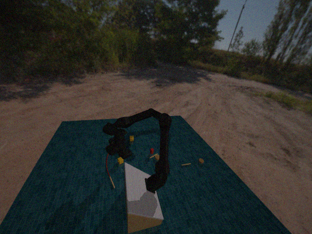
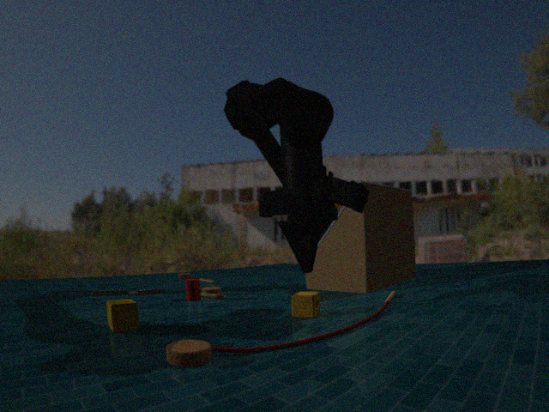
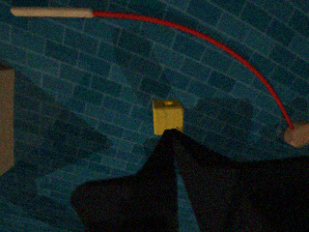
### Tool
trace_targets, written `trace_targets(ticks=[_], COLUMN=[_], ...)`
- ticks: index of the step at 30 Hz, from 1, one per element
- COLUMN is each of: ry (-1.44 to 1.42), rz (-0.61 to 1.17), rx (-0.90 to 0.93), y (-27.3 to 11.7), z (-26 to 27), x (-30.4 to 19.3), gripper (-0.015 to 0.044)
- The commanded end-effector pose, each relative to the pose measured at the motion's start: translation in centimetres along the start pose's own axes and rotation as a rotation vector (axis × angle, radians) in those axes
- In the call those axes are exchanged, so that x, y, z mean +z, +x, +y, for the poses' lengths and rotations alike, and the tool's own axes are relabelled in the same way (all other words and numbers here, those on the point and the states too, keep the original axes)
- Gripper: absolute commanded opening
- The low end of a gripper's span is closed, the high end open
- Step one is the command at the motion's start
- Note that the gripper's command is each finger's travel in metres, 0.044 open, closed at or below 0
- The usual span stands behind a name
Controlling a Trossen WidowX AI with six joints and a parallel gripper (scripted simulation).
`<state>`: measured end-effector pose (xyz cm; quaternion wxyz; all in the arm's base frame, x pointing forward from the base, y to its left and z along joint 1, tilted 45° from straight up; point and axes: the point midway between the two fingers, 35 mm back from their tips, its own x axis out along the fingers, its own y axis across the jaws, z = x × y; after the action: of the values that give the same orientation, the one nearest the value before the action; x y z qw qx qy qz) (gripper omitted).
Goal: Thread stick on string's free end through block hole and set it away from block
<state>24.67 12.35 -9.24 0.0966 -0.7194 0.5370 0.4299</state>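
The stick [image 1: 112, 182] [image 2: 389, 297] [image 3: 53, 12] lies on the table at the end of the curved red string [image 1: 107, 166] [image 2: 292, 343] [image 3: 212, 40]. The string runs to the round button [image 2: 189, 353] [image 3: 296, 134]; the arm hides the button in the top view. A small yellow block [image 1: 120, 160] [image 2: 304, 305] [image 3: 168, 118] stands on the table inside the string's curve. A small round mark, seemingly its hole, shows on its side in the wrist view. My gripper [image 2: 307, 269] [image 3: 170, 133] is shut and empty, pointing down above the yellow block, away from the stick.
A large tan box with a pale sloping top [image 1: 134, 181] [image 2: 389, 234] stands beside the stick. A second yellow cube [image 1: 131, 138] [image 2: 123, 315], a red cylinder [image 1: 151, 151] [image 2: 192, 289], wooden discs [image 1: 201, 160] [image 2: 211, 289] and loose sticks [image 1: 185, 164] [image 2: 146, 291] lie around.
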Motion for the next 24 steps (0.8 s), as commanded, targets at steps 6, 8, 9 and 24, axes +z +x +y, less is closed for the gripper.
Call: trace_targets(ticks=[6,8,9,24], ry=[0.0,0.0,0.0,0.0], rz=[0.0,0.0,0.0,0.0], rx=[0.0,0.0,0.0,0.0], y=[0.0,0.0,0.0,0.0], z=[0.0,0.0,0.0,0.0], x=[0.0,0.0,0.0,0.0], gripper=[0.0052,0.0105,0.0131,0.0007])
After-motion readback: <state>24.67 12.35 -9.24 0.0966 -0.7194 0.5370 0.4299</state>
